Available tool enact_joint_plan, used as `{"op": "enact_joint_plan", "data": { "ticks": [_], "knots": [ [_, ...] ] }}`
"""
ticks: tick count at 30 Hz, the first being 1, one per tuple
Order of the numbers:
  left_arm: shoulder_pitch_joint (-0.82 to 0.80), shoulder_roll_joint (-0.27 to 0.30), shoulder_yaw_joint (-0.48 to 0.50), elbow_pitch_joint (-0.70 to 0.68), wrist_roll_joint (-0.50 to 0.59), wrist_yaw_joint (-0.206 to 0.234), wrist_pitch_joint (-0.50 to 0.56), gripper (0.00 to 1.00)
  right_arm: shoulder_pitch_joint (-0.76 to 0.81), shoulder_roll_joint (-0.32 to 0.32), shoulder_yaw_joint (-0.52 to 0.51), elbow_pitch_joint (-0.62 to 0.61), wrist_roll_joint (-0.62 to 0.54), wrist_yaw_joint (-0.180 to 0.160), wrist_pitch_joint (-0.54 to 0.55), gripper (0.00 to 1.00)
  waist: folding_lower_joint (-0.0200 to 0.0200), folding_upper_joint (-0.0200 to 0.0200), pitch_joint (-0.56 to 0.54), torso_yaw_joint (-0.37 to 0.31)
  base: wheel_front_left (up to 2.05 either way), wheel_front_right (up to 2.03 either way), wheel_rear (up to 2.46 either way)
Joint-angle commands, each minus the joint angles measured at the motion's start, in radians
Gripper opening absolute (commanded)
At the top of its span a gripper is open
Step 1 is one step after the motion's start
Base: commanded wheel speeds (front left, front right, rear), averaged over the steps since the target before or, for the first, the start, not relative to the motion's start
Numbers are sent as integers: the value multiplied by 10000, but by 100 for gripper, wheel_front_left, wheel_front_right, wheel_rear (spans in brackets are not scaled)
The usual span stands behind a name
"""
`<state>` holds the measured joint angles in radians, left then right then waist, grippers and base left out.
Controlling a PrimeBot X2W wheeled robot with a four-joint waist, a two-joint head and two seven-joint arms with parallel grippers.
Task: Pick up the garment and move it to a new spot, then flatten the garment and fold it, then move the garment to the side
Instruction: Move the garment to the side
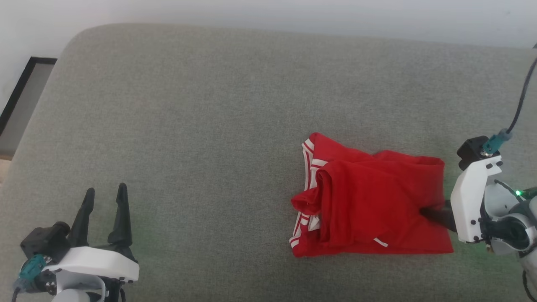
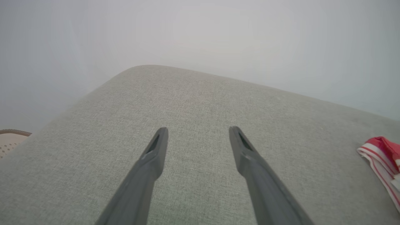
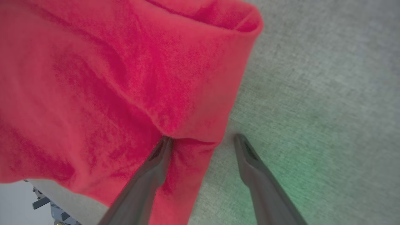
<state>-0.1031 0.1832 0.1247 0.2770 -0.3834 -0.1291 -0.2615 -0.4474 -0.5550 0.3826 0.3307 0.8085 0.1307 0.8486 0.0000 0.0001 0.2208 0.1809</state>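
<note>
The garment (image 1: 369, 205) is a bright red shirt lying folded into a rough rectangle on the grey cushion (image 1: 209, 126), right of centre. Its red-white striped trim (image 1: 308, 167) faces left and peeks into the left wrist view (image 2: 381, 154). My right gripper (image 1: 434, 213) reaches in from the right at the garment's right edge. It is open (image 3: 203, 139): one finger (image 3: 156, 162) is tucked under a fold of the red cloth (image 3: 109, 87), the other finger (image 3: 250, 159) rests over bare cushion. My left gripper (image 1: 105, 191) stands open at the lower left, far from the garment, nothing between its fingers (image 2: 198, 129).
The cushion's rounded far edge meets a pale wall (image 1: 268, 16). A dark-framed panel (image 1: 23, 90) lies beyond the cushion's left edge. A cable (image 1: 522, 96) runs up from my right wrist. A woven pale object (image 2: 9, 140) shows off the cushion's left side.
</note>
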Motion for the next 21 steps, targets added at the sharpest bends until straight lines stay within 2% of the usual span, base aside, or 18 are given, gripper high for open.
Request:
{"op": "enact_joint_plan", "data": {
  "ticks": [1,2,3,11,21],
  "knots": [
    [-128,-9,-15,20,-63,-15,-42,100,173,256,151,109,-109,1,187,100,0,-1,94,68,0,0,0],
    [-170,-24,-34,45,-70,-15,-42,100,212,360,61,109,-113,-1,280,31,0,-1,126,79,0,0,0],
    [-214,-32,-53,59,-68,-15,-42,100,244,412,75,42,-184,1,393,0,0,-1,152,89,0,0,0],
    [-505,104,-9,65,-67,-15,-42,100,26,281,-514,-601,-582,-8,316,0,0,-1,290,-208,0,0,0],
    [-980,381,-367,-53,54,-15,-42,100,-541,-209,-1315,-1061,-889,-7,247,0,0,-1,588,-1155,0,0,0]
  ]
}}
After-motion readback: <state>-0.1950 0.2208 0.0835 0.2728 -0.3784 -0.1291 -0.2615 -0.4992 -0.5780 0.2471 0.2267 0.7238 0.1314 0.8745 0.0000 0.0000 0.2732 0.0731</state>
